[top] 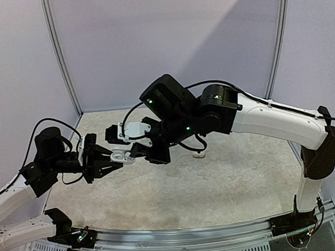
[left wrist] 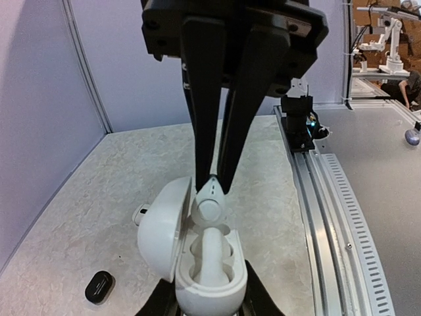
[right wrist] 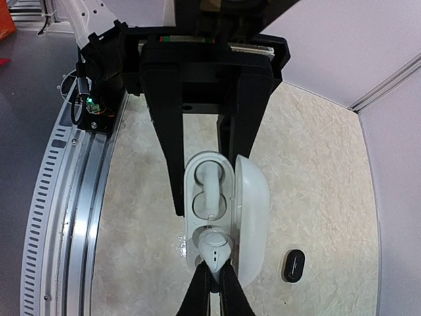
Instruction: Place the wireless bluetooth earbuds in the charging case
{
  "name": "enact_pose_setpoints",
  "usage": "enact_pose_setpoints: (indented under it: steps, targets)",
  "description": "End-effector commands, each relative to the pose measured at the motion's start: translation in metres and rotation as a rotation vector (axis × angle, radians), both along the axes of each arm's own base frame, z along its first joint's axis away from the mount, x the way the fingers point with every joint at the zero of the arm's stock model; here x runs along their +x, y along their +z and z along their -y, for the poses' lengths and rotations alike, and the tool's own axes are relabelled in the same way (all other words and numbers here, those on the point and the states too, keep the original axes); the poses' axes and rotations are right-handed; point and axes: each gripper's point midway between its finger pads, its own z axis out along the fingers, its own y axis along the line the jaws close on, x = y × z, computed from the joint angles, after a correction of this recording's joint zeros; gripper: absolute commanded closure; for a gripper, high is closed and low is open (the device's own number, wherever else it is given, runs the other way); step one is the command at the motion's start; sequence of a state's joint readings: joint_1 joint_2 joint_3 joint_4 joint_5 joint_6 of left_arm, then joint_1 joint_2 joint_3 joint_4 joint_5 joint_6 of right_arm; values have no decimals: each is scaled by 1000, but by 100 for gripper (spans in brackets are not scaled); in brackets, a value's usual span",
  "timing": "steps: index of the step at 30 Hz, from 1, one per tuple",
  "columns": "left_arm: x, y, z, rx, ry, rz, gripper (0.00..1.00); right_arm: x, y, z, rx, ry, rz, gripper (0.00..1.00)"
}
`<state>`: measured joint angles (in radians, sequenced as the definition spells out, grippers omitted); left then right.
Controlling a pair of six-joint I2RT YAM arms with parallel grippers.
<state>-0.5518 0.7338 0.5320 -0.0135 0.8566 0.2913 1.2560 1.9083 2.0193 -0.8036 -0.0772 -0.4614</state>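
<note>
Left wrist: left gripper (left wrist: 210, 301) clamps the open charging case (left wrist: 160, 232), right gripper (left wrist: 214, 183) pinches a white earbud (left wrist: 209, 207).

White earbud (right wrist: 214, 243) in the closed tips of the right hand (right wrist: 214, 266), at the rim of the open charging case (right wrist: 253, 197).

Gleaming smooth and glossy in white plastic on the charging case (left wrist: 163, 232) and on the earbud (left wrist: 209, 205) at its mouth, with soft highlights running over the rounded lid. Showing dull, matt black plastic on the right gripper (left wrist: 214, 179), and a shinier, smoother black finish on the small oblong piece (left wrist: 99, 286). Appearing mottled, faintly rough and matt beige across the table (left wrist: 131, 178), giving way to ribbed, brushed grey metal along the rail (left wrist: 329, 217) and flat matt lilac on the wall panels (left wrist: 131, 66).
</note>
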Motion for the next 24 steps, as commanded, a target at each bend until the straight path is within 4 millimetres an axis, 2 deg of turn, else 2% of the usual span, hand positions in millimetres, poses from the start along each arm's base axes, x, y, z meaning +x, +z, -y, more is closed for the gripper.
enact_pose_setpoints:
  steps: [1,8,11,17,18,24]
  targets:
    - [-3,3,4,-6,-16,14,100,2,-16,-1,-58,6,22,100]
    - [-1,5,5,-10,-7,24,100,2,-19,-4,-67,18,25,100]
    - [-1,6,6,-14,-10,34,100,6,-27,-5,-89,-5,26,99]
    - [-2,7,6,-23,-15,39,100,12,-38,-6,-110,-46,19,79]
    - [-2,7,6,-24,-16,39,100,18,-37,-4,-112,-70,38,78]
    - [1,0,4,-5,12,6,100,19,-26,-3,-86,-86,48,73]
